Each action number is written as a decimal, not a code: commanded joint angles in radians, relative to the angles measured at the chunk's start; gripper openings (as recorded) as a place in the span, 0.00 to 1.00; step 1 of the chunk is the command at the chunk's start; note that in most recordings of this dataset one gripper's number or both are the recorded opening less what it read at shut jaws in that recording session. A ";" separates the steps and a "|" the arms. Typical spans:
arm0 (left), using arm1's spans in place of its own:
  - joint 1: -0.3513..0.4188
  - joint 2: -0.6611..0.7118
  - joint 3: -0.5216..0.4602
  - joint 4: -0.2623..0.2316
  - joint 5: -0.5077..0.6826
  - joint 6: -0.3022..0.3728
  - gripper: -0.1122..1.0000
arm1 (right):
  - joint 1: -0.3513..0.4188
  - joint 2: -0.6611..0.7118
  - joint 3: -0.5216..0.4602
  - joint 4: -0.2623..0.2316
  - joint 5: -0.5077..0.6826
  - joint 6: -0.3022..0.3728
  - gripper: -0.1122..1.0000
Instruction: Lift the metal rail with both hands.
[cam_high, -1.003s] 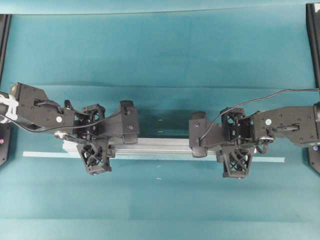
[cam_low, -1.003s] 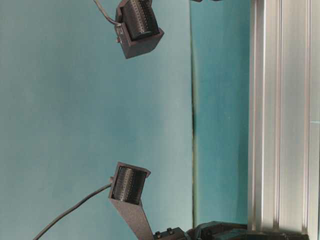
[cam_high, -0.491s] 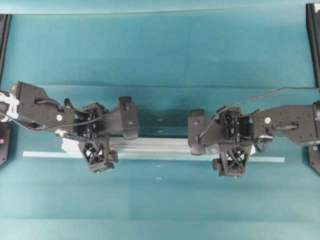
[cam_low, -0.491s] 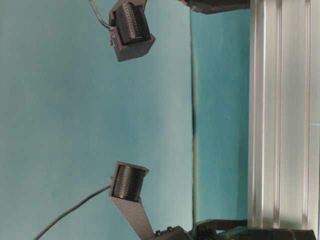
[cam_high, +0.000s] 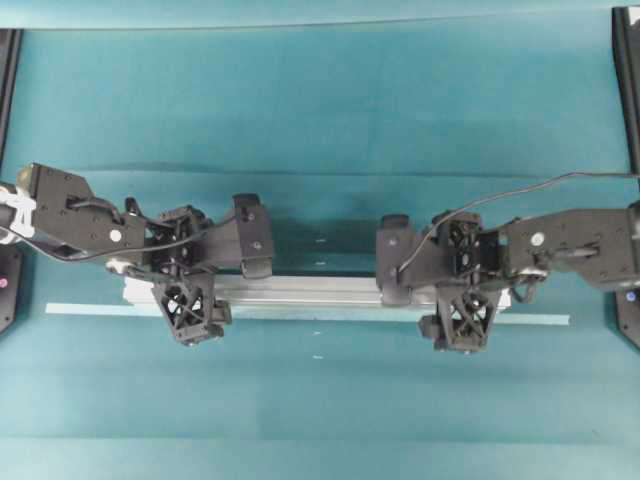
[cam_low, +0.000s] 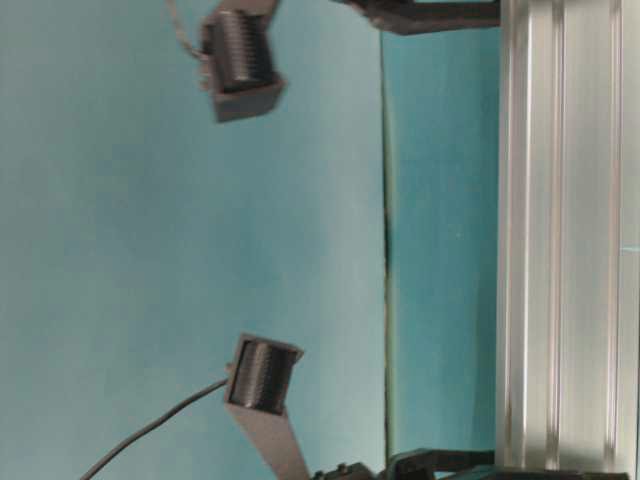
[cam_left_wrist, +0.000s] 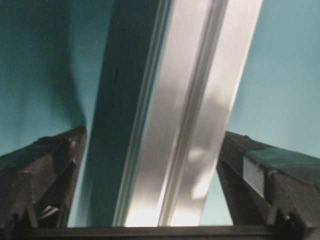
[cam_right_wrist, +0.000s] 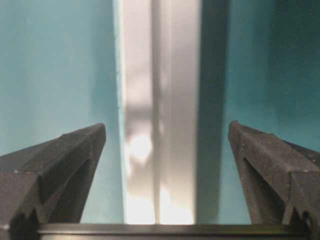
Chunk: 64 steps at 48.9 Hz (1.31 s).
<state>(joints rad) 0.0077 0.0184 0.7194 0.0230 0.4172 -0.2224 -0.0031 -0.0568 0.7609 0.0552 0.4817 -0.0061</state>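
Observation:
The metal rail (cam_high: 310, 290) is a long silver grooved bar lying left to right on the teal table. My left gripper (cam_high: 190, 283) straddles its left end and my right gripper (cam_high: 463, 285) straddles its right end, each with one finger on either side. In the left wrist view the rail (cam_left_wrist: 185, 125) runs between the open jaws of the left gripper (cam_left_wrist: 154, 132); the right finger is close to the rail's edge and the left finger stands apart. In the right wrist view the rail (cam_right_wrist: 160, 100) lies between the open jaws of the right gripper (cam_right_wrist: 166, 124), with gaps on both sides.
A thin pale-blue tape strip (cam_high: 540, 319) lies along the table just in front of the rail and sticks out past both ends. Black frame posts (cam_high: 628, 80) stand at the table's far corners. The table-level view shows the rail (cam_low: 560, 250) and two black arm housings (cam_low: 238, 55).
Both grippers' jaws have widened around the rail. The rail has not moved.

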 joint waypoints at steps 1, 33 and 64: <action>-0.002 -0.060 0.009 0.000 -0.018 0.000 0.94 | -0.018 -0.055 -0.012 0.003 -0.006 0.003 0.98; 0.006 -0.476 0.081 0.003 -0.023 0.014 0.94 | -0.060 -0.373 0.000 0.003 -0.021 0.003 0.98; 0.031 -0.666 0.109 0.003 -0.153 0.017 0.94 | -0.097 -0.663 0.094 0.002 -0.267 0.002 0.98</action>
<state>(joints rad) 0.0337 -0.6197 0.8391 0.0230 0.2823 -0.2071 -0.0982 -0.6888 0.8544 0.0552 0.2332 -0.0031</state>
